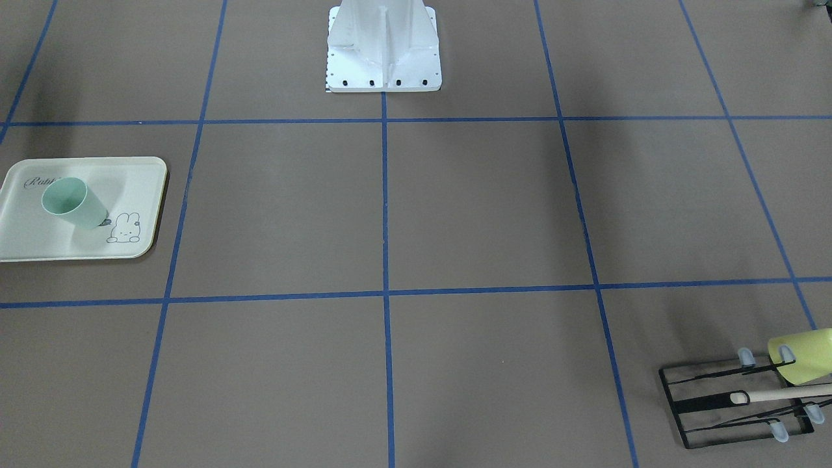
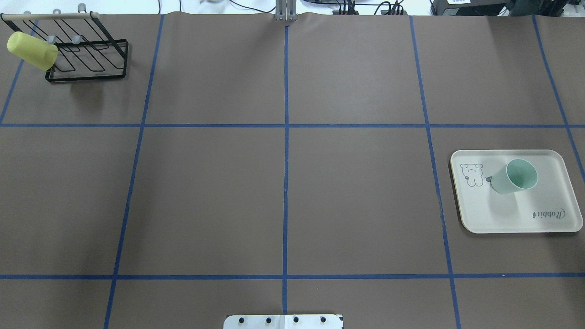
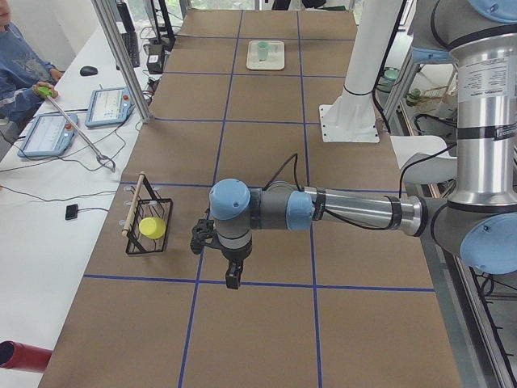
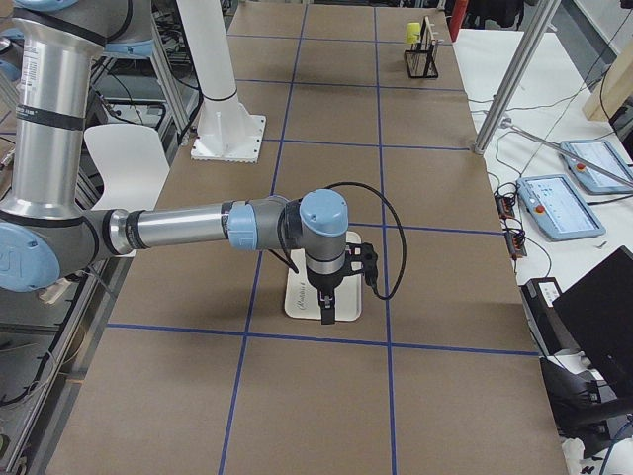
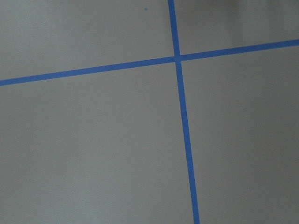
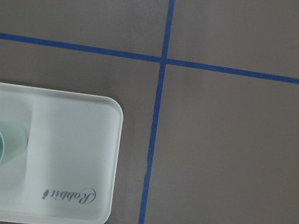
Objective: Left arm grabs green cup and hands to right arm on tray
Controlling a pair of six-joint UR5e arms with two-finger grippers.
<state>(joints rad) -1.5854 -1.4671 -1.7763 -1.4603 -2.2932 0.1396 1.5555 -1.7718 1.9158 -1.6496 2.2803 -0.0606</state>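
Observation:
The pale mint-green cup (image 1: 73,203) lies on its side on the cream tray (image 1: 140,175) with the "Rabbit" script and bunny drawing. In the overhead view the cup (image 2: 515,176) and tray (image 2: 512,219) are at the right side. The right wrist view shows the tray (image 6: 70,140) and the cup's edge (image 6: 9,144). My left gripper (image 3: 232,279) hangs above the table near the rack, far from the cup. My right gripper (image 4: 327,315) hangs above the tray (image 4: 302,297). Both show only in side views, so I cannot tell if they are open.
A black wire rack (image 2: 87,55) with a wooden bar stands at the table's far left corner, with a brighter yellow-green cup (image 2: 32,50) hung on it. The white robot base (image 1: 383,52) stands at the table's middle edge. Blue tape lines cross the brown table.

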